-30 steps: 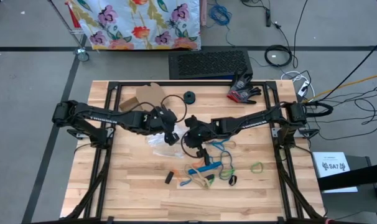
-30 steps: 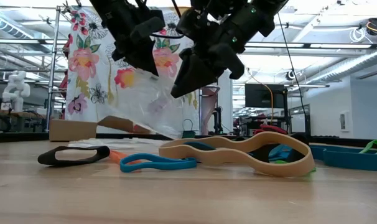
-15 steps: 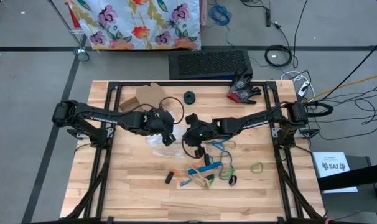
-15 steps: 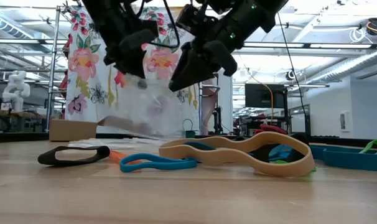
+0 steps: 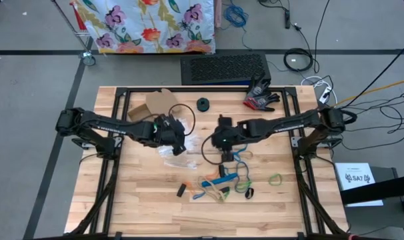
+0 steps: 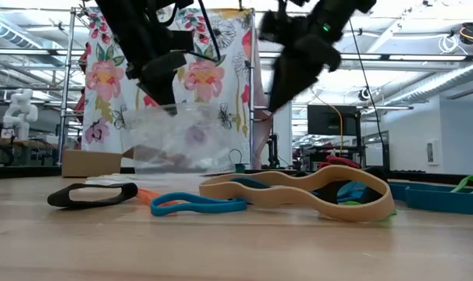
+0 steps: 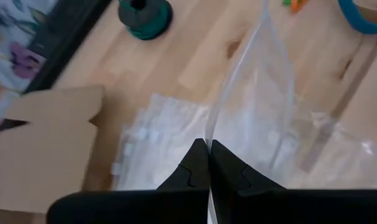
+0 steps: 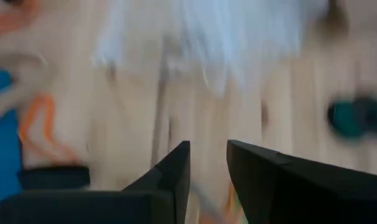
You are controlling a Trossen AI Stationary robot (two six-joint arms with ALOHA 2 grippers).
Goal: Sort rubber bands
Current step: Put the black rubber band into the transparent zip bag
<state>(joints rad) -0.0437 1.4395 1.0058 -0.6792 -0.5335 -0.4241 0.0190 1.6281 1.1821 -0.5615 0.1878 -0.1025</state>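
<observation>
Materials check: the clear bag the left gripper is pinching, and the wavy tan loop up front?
Clear bag: looks like thin glossy plastic film; see-through, creased, hanging limp. Wavy tan loop: likely matte rubber; a flat band lying in soft bends. Left gripper is shut on the bag's edge.

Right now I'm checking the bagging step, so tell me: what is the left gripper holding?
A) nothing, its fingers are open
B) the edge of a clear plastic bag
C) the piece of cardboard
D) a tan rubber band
B: in the left wrist view the left gripper has its fingers pinched shut on the edge of the clear plastic bag, and in the low view the bag hangs below it, above the table.
</observation>
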